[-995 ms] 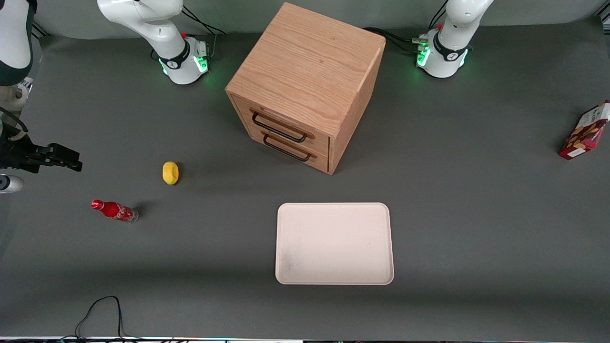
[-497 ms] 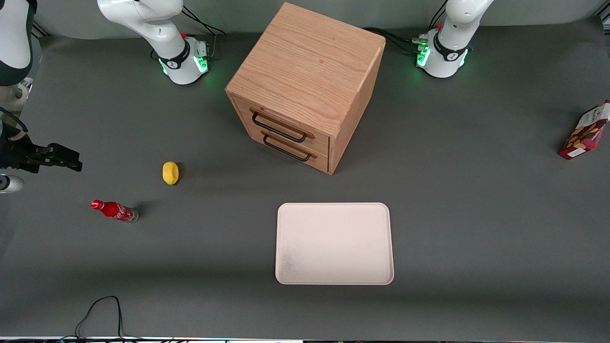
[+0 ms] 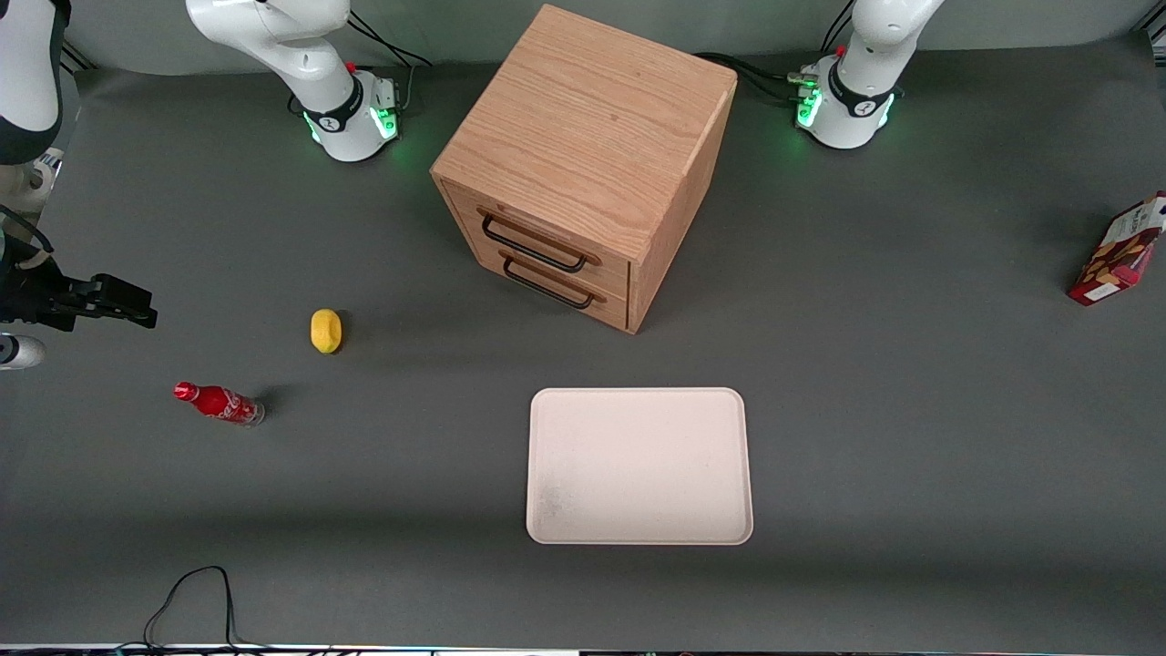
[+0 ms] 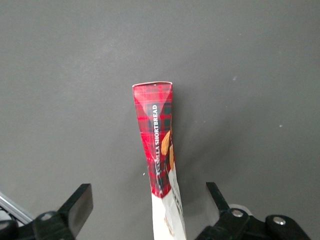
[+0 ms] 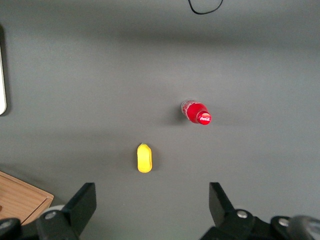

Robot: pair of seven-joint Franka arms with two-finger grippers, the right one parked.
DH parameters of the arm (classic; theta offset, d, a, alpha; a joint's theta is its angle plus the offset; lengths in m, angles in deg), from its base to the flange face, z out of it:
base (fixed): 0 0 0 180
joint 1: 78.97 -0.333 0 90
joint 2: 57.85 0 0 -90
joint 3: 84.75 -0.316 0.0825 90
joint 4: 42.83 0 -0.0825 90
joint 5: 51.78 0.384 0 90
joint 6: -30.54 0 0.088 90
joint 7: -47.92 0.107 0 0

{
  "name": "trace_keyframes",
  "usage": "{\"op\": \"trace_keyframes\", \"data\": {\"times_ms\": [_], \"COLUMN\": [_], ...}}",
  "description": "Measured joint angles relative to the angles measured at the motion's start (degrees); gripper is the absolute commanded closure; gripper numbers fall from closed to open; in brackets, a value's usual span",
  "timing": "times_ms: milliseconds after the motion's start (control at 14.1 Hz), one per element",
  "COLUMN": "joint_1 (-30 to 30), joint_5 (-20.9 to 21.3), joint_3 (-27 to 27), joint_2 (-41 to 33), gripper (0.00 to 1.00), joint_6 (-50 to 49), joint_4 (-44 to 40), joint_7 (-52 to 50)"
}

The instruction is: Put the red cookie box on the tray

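Observation:
The red cookie box (image 3: 1120,251) stands on a narrow side at the working arm's end of the table, close to the table edge. In the left wrist view its tartan top edge (image 4: 157,135) runs lengthwise between the fingers. The left arm's gripper (image 4: 148,200) hovers over the box, open, with both black fingertips (image 4: 80,202) well apart from the cardboard. That gripper is outside the front view. The cream-white tray (image 3: 638,465) lies bare near the front camera, in front of the drawer cabinet.
A wooden two-drawer cabinet (image 3: 583,164) stands mid-table. A yellow lemon-like object (image 3: 325,330) and a small red soda bottle (image 3: 219,403) lie toward the parked arm's end. A black cable (image 3: 191,592) loops at the table's near edge.

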State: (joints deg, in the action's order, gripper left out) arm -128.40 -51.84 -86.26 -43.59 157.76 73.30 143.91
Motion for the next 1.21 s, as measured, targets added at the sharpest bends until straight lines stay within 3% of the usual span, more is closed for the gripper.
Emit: {"op": "trace_keyframes", "data": {"times_ms": [924, 995, 1066, 1208], "joint_1": [0.0, -0.1, -0.1, -0.2], "joint_5": [-0.1, -0.1, -0.1, -0.1], "joint_3": [-0.1, -0.2, -0.2, -0.3], "joint_2": [6.3, 6.4, 6.4, 6.4], "gripper": [0.01, 0.13, 0.42, 0.81], "joint_6": [5.4, 5.6, 5.7, 5.7], "joint_4": [1.0, 1.1, 1.1, 1.1], "joint_7": [0.3, 0.3, 0.3, 0.3]}}
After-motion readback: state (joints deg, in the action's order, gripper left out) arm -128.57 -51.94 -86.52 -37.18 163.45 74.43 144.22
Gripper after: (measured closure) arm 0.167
